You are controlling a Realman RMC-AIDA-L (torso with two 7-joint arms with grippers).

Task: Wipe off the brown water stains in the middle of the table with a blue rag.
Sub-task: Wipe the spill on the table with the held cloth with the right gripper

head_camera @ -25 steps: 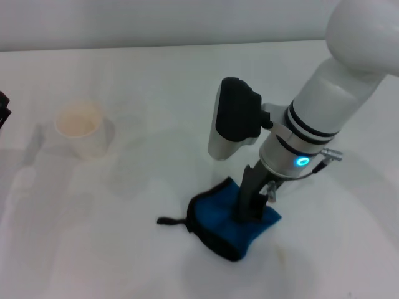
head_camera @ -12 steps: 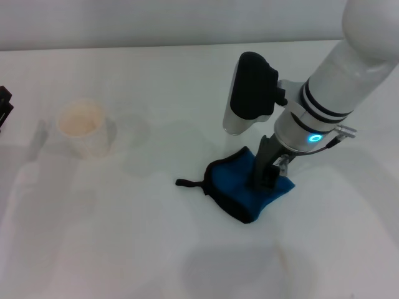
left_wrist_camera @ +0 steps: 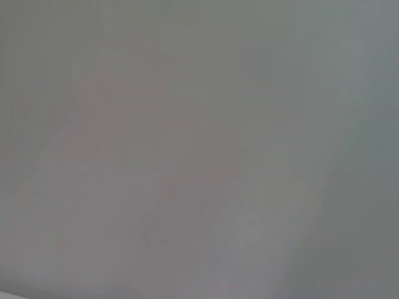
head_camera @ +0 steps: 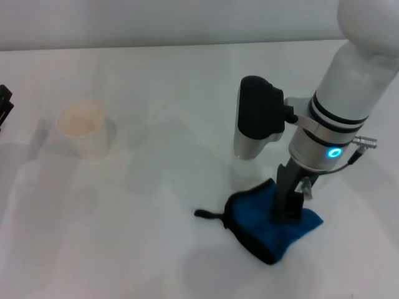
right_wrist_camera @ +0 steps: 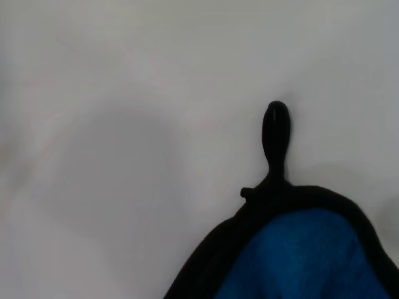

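The table (head_camera: 156,68) is broad, white and smooth. The brown water stains (head_camera: 146,171) show only faintly around its middle. The blue rag (head_camera: 262,221), soft, light and bunching, lies toward the near edge, right of centre, pinned under the right gripper (head_camera: 288,212), whose finger state I cannot tell. No writing is legible.

bright blue rag (head_camera: 259,218) with black trim, white table (head_camera: 156,249), cream cup (head_camera: 83,128)

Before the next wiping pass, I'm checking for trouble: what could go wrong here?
The right gripper pins the blue rag bunched up, so it may smear rather than wipe. A leftward sweep could reach the paper cup standing on the table. The brown water stains are barely discernible, so patches may be missed.
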